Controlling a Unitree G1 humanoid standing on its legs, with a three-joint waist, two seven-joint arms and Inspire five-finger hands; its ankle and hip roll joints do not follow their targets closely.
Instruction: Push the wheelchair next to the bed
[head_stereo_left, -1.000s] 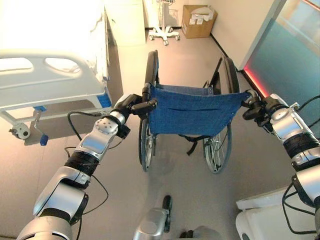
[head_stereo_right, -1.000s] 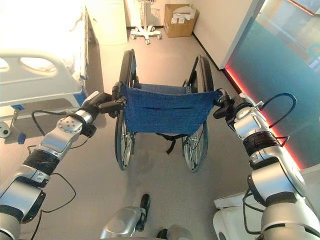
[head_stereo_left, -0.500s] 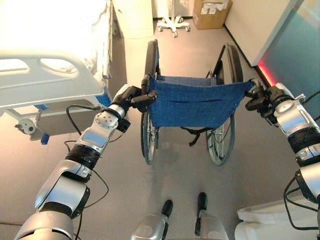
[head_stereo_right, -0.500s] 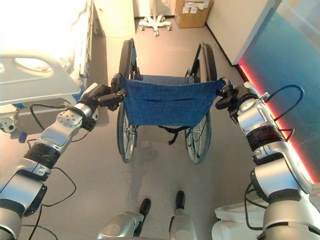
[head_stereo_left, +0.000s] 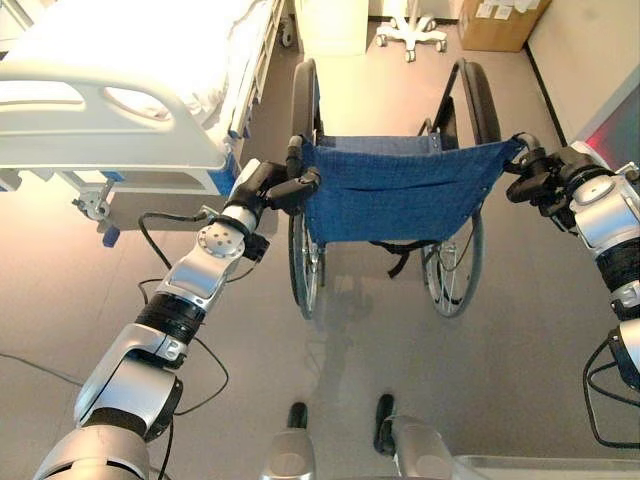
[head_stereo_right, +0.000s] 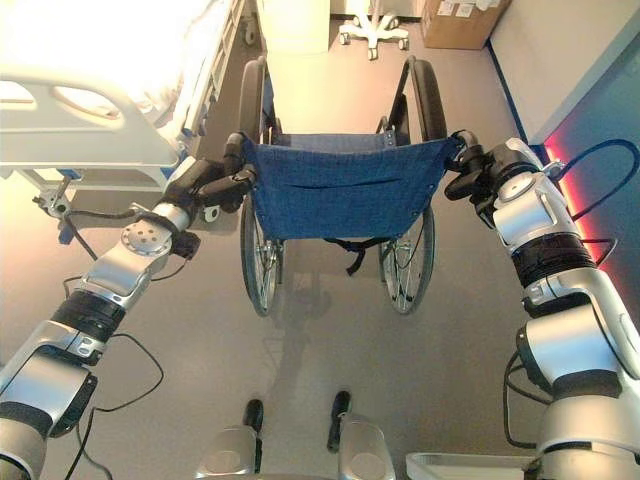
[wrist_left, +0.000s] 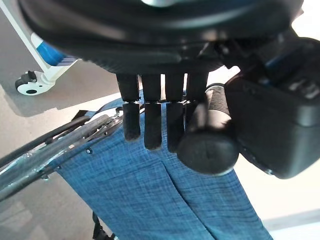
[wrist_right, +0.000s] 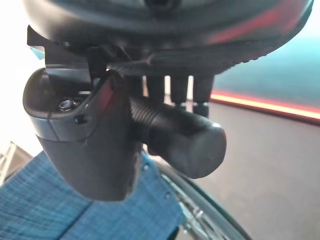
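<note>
The wheelchair (head_stereo_left: 400, 190), with its blue cloth back and big spoked wheels, stands in front of me, facing away. The white bed (head_stereo_left: 110, 150) lies to its left, its footboard close to the chair's left wheel. My left hand (head_stereo_left: 258, 185) is shut on the left push handle (wrist_left: 207, 142), which sits between the thumb and the fingers (wrist_left: 152, 125). At the other side of the chair's back my right hand (head_stereo_right: 490, 170) is shut on the right push handle (wrist_right: 185, 135).
A cardboard box (head_stereo_right: 455, 10) and a white wheeled stand base (head_stereo_left: 410, 35) stand ahead by the far wall, next to a white cabinet (head_stereo_left: 330, 15). A wall with a red light strip (head_stereo_right: 590, 110) runs along the right. A bed castor (head_stereo_left: 95, 205) sits low at the left.
The whole view has shifted as I walk. The wheelchair has rolled forward and now sits closer beside the bed's foot end. Both hands keep their hold on the handles.
</note>
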